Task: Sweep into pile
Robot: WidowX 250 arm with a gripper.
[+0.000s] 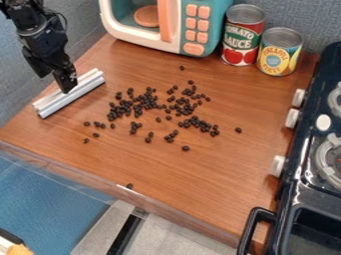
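Just above a white bar (pixel 85 88), the hand (pixel 67 90) hangs near the counter's (pixel 200 182) left edge, left of beans (pixel 148 103) scattered mid-counter.

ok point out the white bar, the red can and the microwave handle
White bar (pixel 75 95): camera view, on the middle of its long side.
Red can (pixel 241 36): camera view, on the label, about halfway up.
Microwave handle (pixel 164 21): camera view, on the front of its orange grip.
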